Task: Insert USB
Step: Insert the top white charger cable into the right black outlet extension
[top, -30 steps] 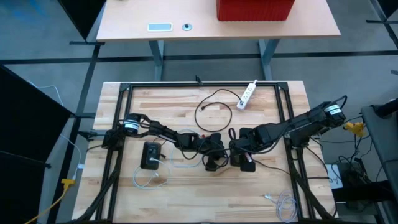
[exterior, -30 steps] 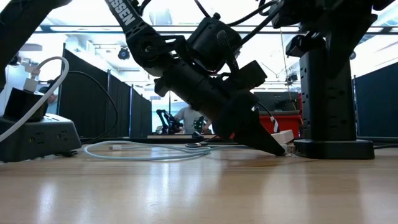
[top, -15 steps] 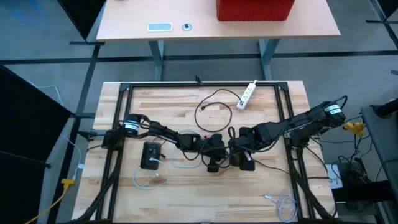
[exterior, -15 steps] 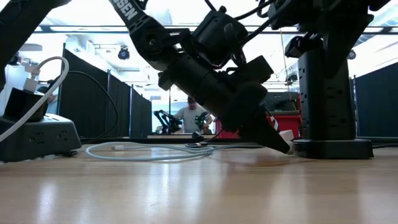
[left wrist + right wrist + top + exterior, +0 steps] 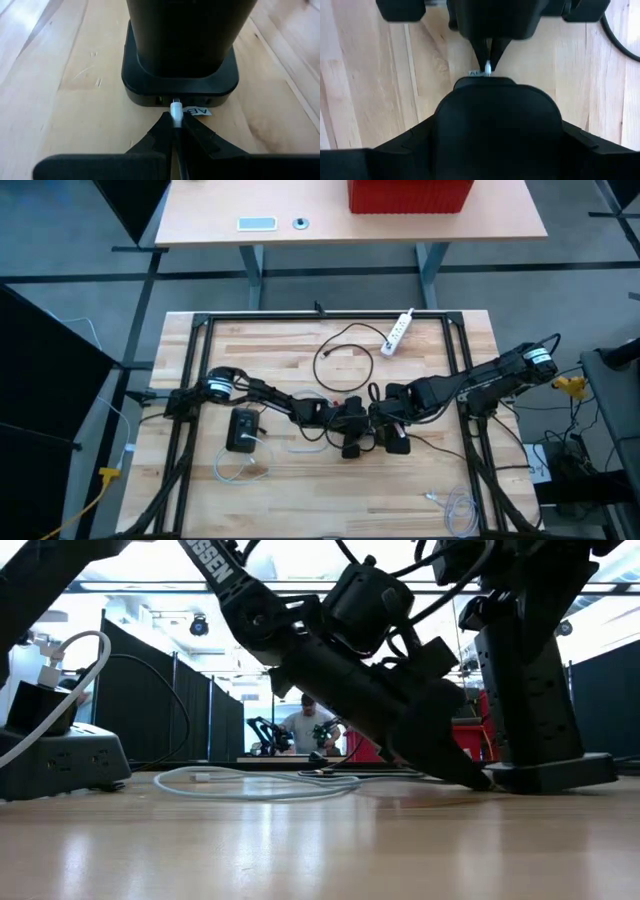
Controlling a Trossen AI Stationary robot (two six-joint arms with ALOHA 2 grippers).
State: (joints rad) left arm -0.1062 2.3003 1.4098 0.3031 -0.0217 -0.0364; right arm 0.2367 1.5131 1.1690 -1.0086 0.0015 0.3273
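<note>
pale wooden planks of the table (image 5: 300, 490) are filling the near ground, with a thin white cable (image 5: 240, 470) looping loosely at the left front and a small coil of cable (image 5: 458, 510) lying near the right front corner. a black charger block (image 5: 242, 430) is sitting just beside the left arm. at mid-table the two arms are meeting. the left gripper (image 5: 175, 131) is reaching low and tilted toward the black tower hub (image 5: 180, 60), its fingers clenched on the white usb plug (image 5: 176, 109), whose tip is touching the port row in the hub's base, just beside a small white label (image 5: 197, 111); whether the plug is seated i cannot tell. the right gripper (image 5: 392, 430) is clamping the hub's upright body from the opposite side, its fingers (image 5: 405, 150) wrapping around it, and the hub is leaning slightly in the low view (image 5: 530, 670). farther back, a dark cable (image 5: 345, 350) is curling on the wood near a white power strip (image 5: 398, 330). beyond the table's edge a second desk (image 5: 350, 230) is carrying a red bin (image 5: 410, 194), and a person (image 5: 305, 725) is sitting in the room behind.
</note>
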